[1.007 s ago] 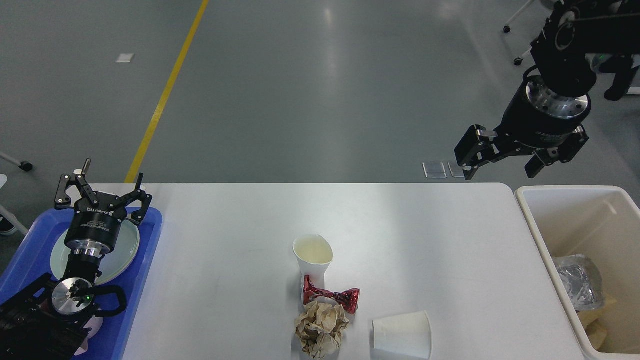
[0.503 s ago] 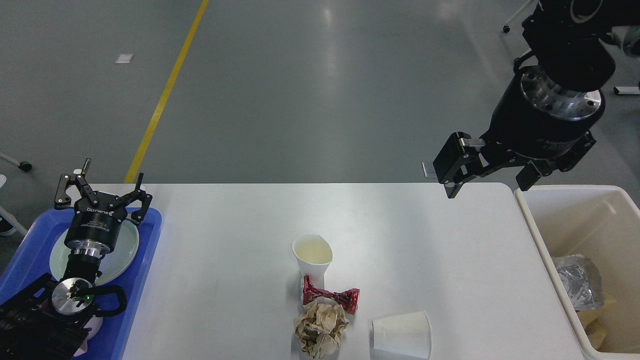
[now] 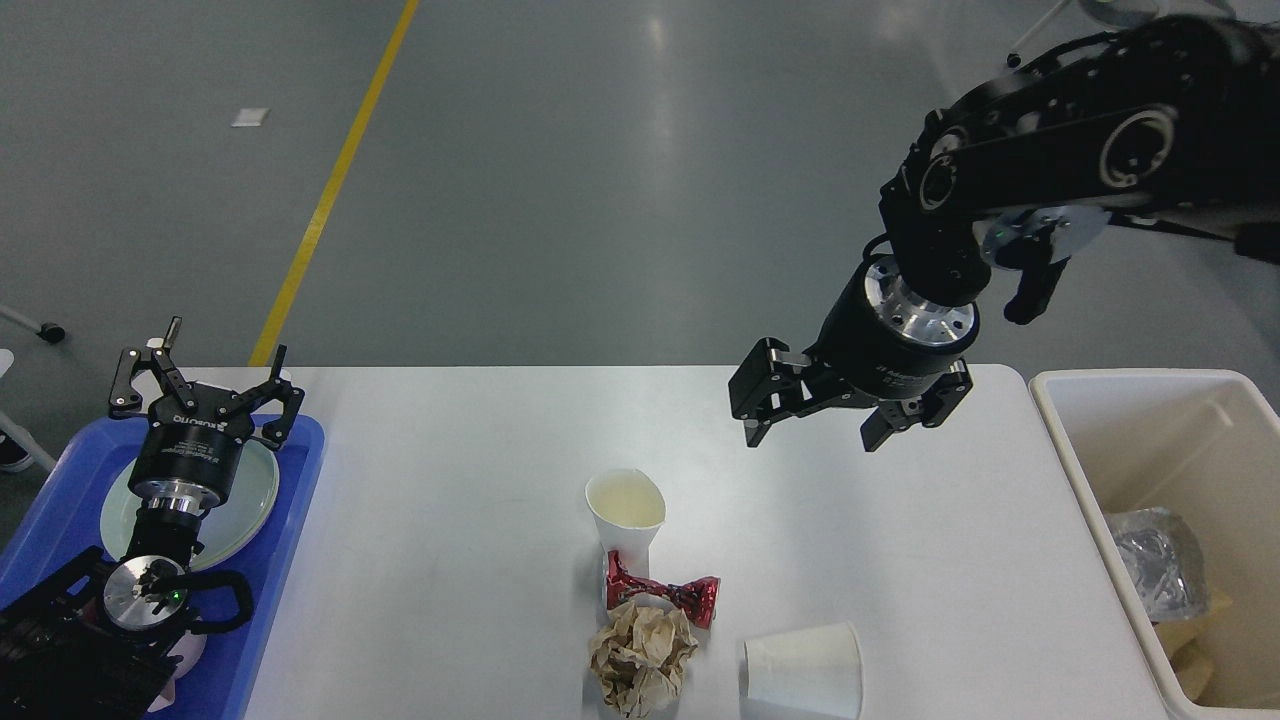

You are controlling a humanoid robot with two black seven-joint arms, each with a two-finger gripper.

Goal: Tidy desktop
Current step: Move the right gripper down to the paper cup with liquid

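Hanging above the far right part of the wide white matte desktop (image 3: 450, 600), the right gripper (image 3: 812, 420) has its jaws spread and empty. Spread too, the left gripper (image 3: 205, 380) hovers over a pale round plate (image 3: 255, 500) in the blue plastic tray (image 3: 300, 480) at the desktop's left end. Beyond lies grey glossy floor (image 3: 600, 180) with a yellow line (image 3: 330, 190).

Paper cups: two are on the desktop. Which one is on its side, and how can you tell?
The white cup at the near edge, right of the crumpled brown paper, is on its side, wide rim to the right. The other cup stands mouth up, showing its cream inside.
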